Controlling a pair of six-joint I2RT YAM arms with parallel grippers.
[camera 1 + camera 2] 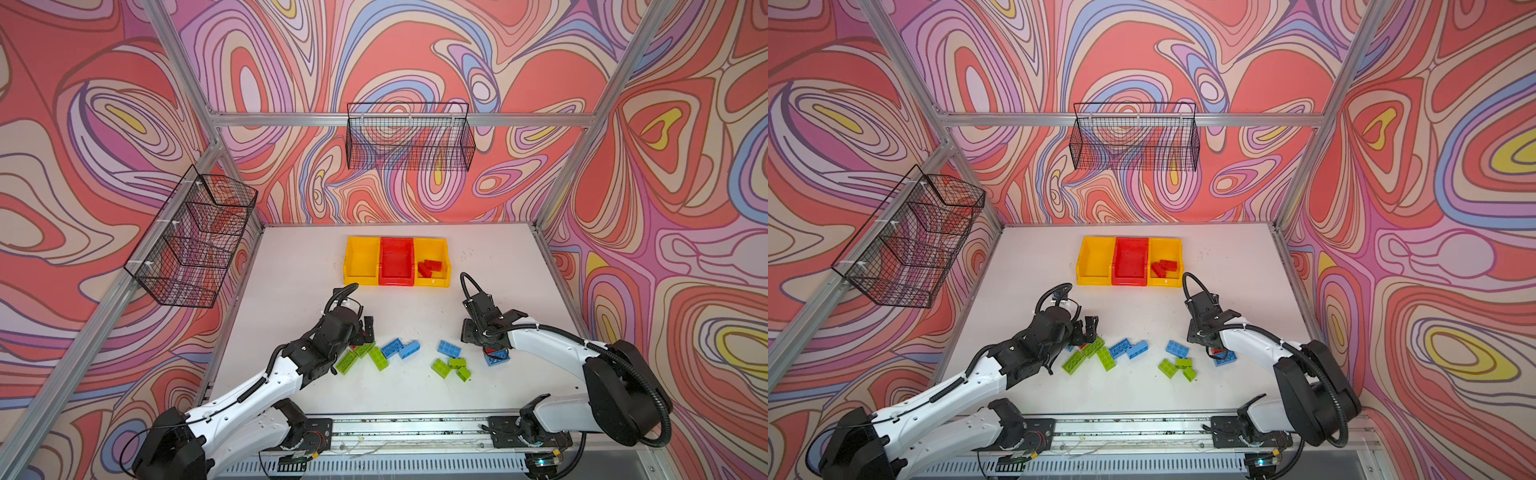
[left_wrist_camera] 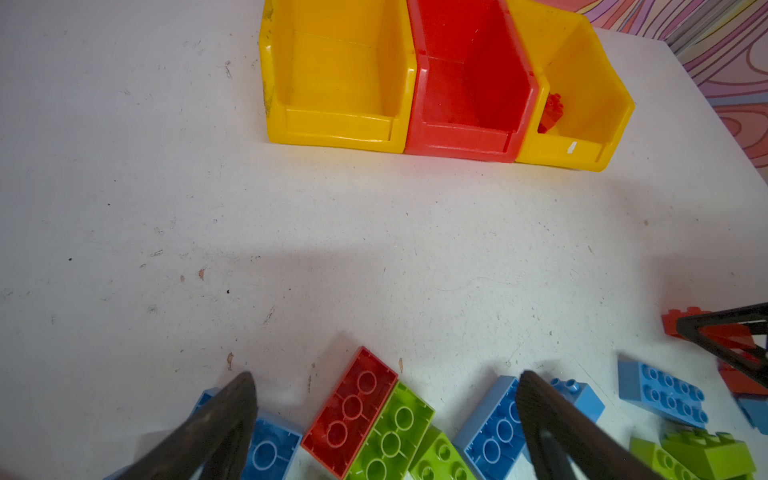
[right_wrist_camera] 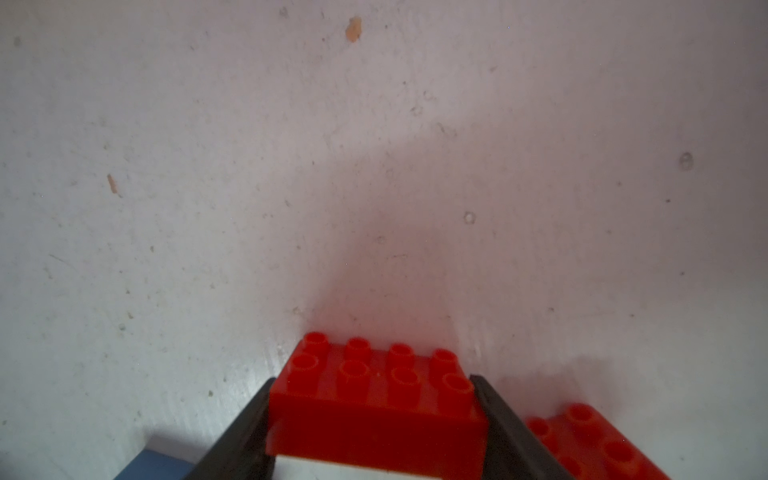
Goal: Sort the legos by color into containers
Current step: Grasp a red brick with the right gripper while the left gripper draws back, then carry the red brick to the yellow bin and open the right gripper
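My right gripper (image 3: 372, 380) is shut on a red lego (image 3: 374, 399), one finger against each short end, low over the table beside another red brick (image 3: 590, 436) and a blue one (image 1: 497, 360). My left gripper (image 2: 388, 377) hangs open over the left pile, where an upside-down red lego (image 2: 351, 409) lies against a green one (image 2: 390, 436) between blue bricks (image 2: 490, 428). Behind stand a yellow bin (image 1: 348, 257), a red bin (image 1: 397, 282) and a second yellow bin (image 1: 445, 266) holding red legos (image 1: 430, 268). More green (image 1: 441, 368) and blue (image 1: 449, 348) bricks lie mid-table.
Two black wire baskets hang on the frame, one on the back rail (image 1: 409, 137) and one on the left rail (image 1: 195, 241). Aluminium posts bound the white table (image 1: 299, 266). The arms' mounting rail (image 1: 407, 428) runs along the front edge.
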